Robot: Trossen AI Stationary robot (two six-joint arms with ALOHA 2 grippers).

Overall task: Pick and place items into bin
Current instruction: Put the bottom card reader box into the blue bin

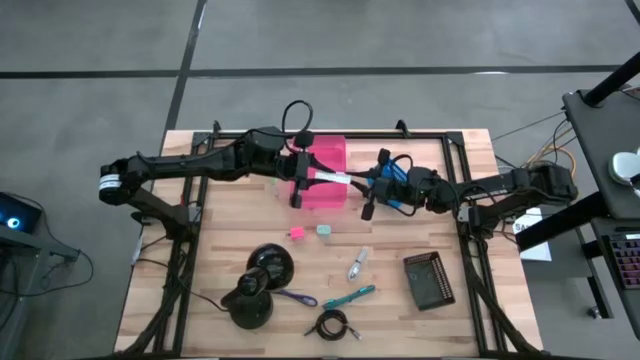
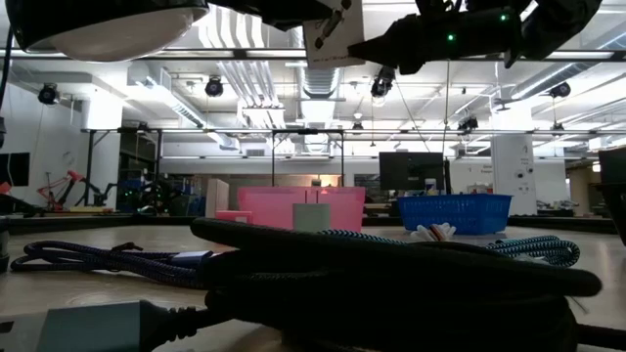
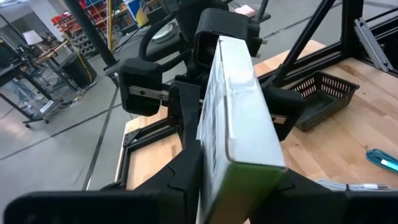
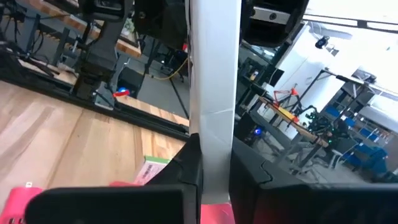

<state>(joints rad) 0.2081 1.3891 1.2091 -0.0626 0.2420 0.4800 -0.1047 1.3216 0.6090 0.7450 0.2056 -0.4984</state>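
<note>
A thin flat box (image 1: pixel 332 179), white with a green end (image 3: pixel 249 183), hangs in the air over the pink bin (image 1: pixel 325 160) at the table's far middle. My left gripper (image 1: pixel 303 178) is shut on its left end and my right gripper (image 1: pixel 362 185) on its right end. On the table nearer the front lie a pink cube (image 1: pixel 296 233), a pale teal cube (image 1: pixel 324 230), a bundled white cable (image 1: pixel 358 263), a bundled teal cable (image 1: pixel 350 296), a bundled purple cable (image 1: pixel 297 297) and a black coiled cable (image 1: pixel 333 324). My left gripper (image 3: pixel 239 180) pinches the box's green end between its two fingers (image 3: pixel 186 168), one on each opposite side. It comes about level from the table's left, along the box. The box is clear of the bin and the table. My right gripper (image 4: pixel 214 165) pinches the box's white end (image 4: pixel 214 134) between its two fingers (image 4: pixel 189 162). It reaches in level from the table's right, fingers lying along the box. The box spans level between the two grippers.
A blue basket (image 1: pixel 398 168) sits under my right arm beside the pink bin. A large black object with two round parts (image 1: pixel 262 285) stands at the front left. A small black basket (image 1: pixel 428 280) lies at the front right.
</note>
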